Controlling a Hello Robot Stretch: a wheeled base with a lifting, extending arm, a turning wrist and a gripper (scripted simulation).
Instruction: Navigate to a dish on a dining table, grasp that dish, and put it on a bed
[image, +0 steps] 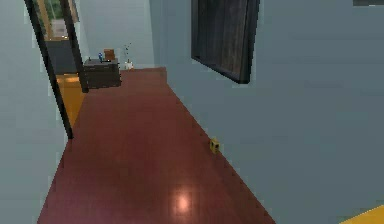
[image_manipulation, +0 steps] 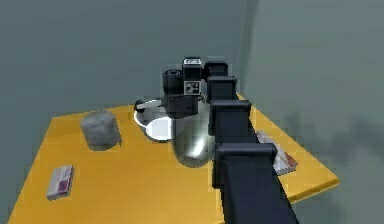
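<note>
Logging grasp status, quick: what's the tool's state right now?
Tool: cannot tell whether it holds anything; a white dish sits on the table behind it.

— Any writing legible anywhere?
— None. Only black marks on two small white squares (image_manipulation: 183, 84) at the far end of the dark square arm (image_manipulation: 245, 170). Block patterns, not letters or numbers.
— And on the small flat white card (image_manipulation: 62, 181) with a purple band, lying on the yellow counter (image_manipulation: 110, 170)?
— Too small to tell. Same for the flat striped piece (image_manipulation: 281, 160) near the counter's right edge.
— On the dark framed panel (image: 225, 35) hung on the blue-grey wall (image: 310, 110)?
— Nothing readable there either.
</note>
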